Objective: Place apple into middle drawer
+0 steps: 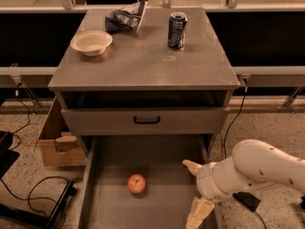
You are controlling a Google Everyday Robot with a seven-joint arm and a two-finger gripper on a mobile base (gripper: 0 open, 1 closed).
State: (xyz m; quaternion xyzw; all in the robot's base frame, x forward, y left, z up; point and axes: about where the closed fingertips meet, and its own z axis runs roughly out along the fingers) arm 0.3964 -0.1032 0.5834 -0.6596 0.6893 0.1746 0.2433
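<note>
The apple, small and red-orange, lies on the floor of the open middle drawer, left of centre. The drawer is wide and shallow, pulled out below the cabinet. My gripper is at the drawer's right wall, on the end of the white arm that comes in from the right. Its two tan fingers are spread apart and hold nothing. The gripper is well to the right of the apple and does not touch it.
Above the open drawer is a shut drawer front with a black handle. On the cabinet top stand a bowl, a soda can and a crumpled bag. A cardboard box and cables are on the floor to the left.
</note>
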